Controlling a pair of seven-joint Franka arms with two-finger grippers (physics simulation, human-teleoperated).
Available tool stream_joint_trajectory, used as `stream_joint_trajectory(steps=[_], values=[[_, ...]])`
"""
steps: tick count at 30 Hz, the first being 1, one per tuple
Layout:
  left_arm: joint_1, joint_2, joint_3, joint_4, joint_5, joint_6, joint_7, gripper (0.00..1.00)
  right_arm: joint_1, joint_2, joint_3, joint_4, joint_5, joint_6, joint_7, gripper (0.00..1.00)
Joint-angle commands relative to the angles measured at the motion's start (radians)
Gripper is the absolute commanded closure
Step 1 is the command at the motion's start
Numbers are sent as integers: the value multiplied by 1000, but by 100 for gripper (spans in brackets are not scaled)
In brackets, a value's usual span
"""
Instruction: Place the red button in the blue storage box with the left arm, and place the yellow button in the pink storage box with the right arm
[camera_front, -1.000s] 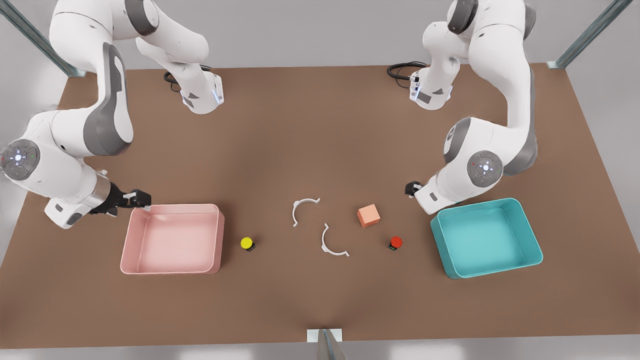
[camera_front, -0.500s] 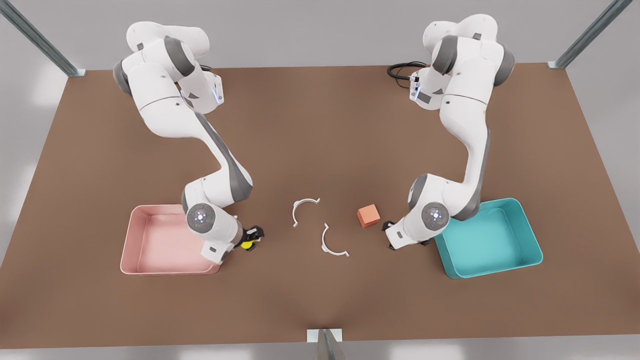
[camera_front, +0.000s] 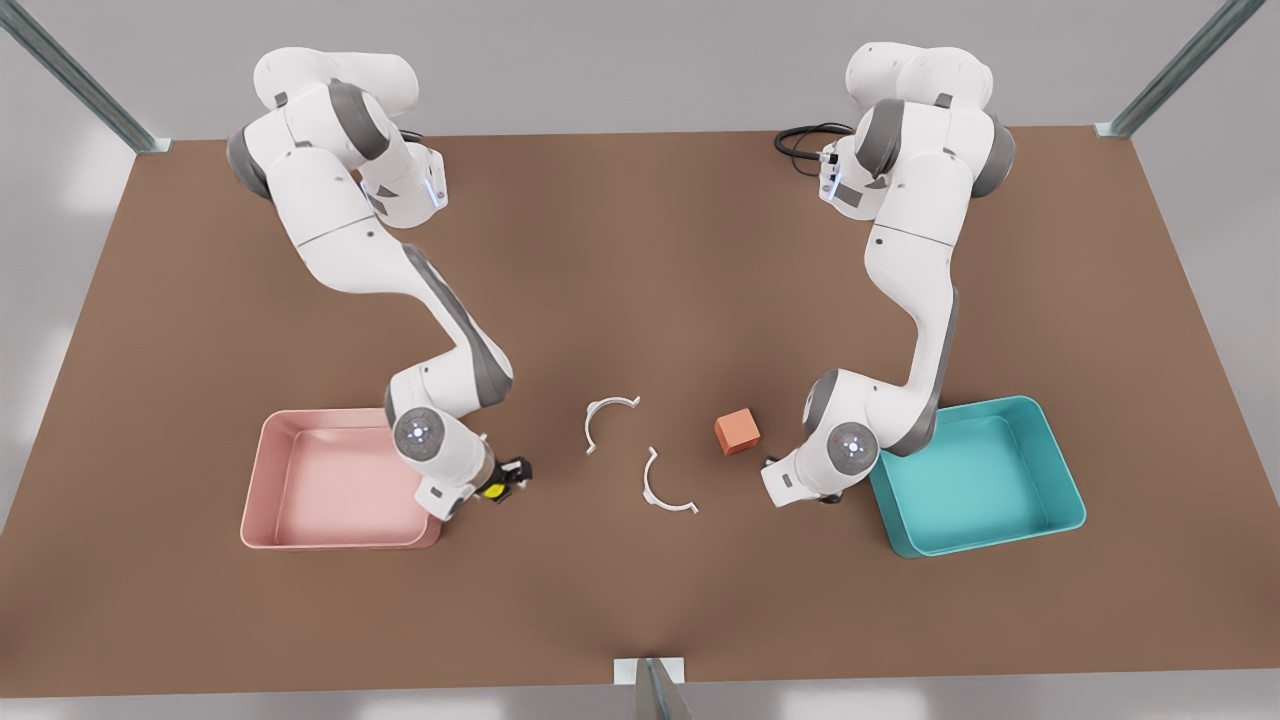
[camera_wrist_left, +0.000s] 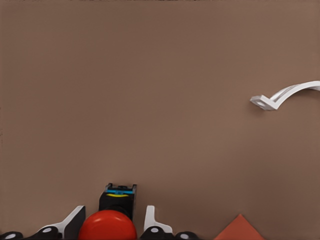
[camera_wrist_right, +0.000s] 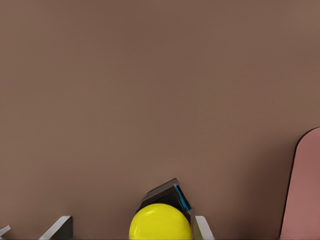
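Buttons small, light, rigid, smooth-capped: best gripped across short black bodies. Tiny red-capped push-button (camera_wrist_left: 107, 226) between left gripper (camera_wrist_left: 114, 225) jaws, spread wide, lower right of front view beside teal-blue plastic tray (camera_front: 975, 474). Yellow-capped push-button (camera_wrist_right: 161, 222) between right gripper (camera_wrist_right: 131, 229) jaws, likewise wide, beside pale pink plastic tray (camera_front: 345, 478).

Both arms bend low to the table, left end effector (camera_wrist_left: 114, 225) and right end effector (camera_wrist_right: 131, 227) spread wide.

Brown table (camera_front: 640, 260): pink storage box (camera_front: 340, 478), blue storage box (camera_front: 975, 475), cube (camera_front: 737, 431).
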Motion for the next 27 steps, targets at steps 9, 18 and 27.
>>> stream_joint_trajectory(steps=[9,18,27], values=[[8,-109,2,2,-2,-9,55,60,-13,0,-1,-65,0,69,58,13],[311,-267,3,1,-6,-274,558,58,-13,-1,0,-65,0,92,57,43],[311,-181,3,-24,-13,-345,583,0,-9,-43,2,-51,0,80,60,48]])
